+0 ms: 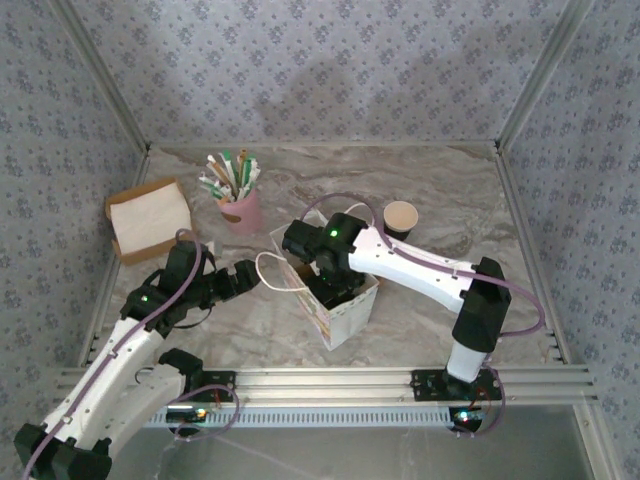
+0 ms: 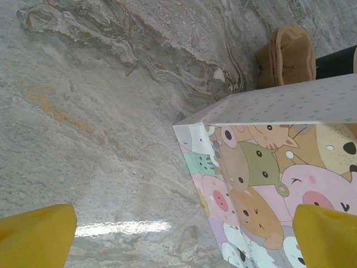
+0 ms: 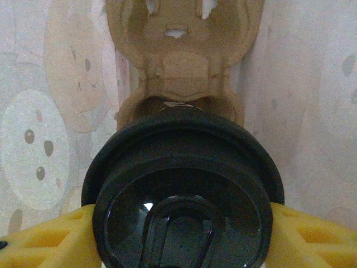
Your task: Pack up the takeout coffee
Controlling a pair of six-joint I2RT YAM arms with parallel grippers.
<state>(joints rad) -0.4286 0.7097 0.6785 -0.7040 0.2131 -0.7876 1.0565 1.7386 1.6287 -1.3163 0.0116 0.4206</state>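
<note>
The takeout coffee (image 3: 181, 195) shows as a round black lid seen from above; its wall is hidden under the lid. My right gripper (image 3: 181, 245) is shut on it, a yellow finger (image 3: 50, 240) pressed against each side. It hangs inside the cartoon-animal paper bag (image 1: 345, 310), just above a brown cardboard cup carrier (image 3: 178, 61) at the bag's bottom. The right wrist (image 1: 335, 245) reaches down into the bag's mouth. My left gripper (image 1: 237, 280) stands open to the left of the bag (image 2: 279, 184), well above the marble, with nothing between its fingers (image 2: 33, 234).
A dark-walled paper cup (image 1: 400, 218) stands behind the bag to the right. A pink cup of straws (image 1: 240, 205) stands at the back left, with a cardboard box of napkins (image 1: 148, 218) further left. The bag's white handle (image 1: 272, 270) loops towards my left gripper.
</note>
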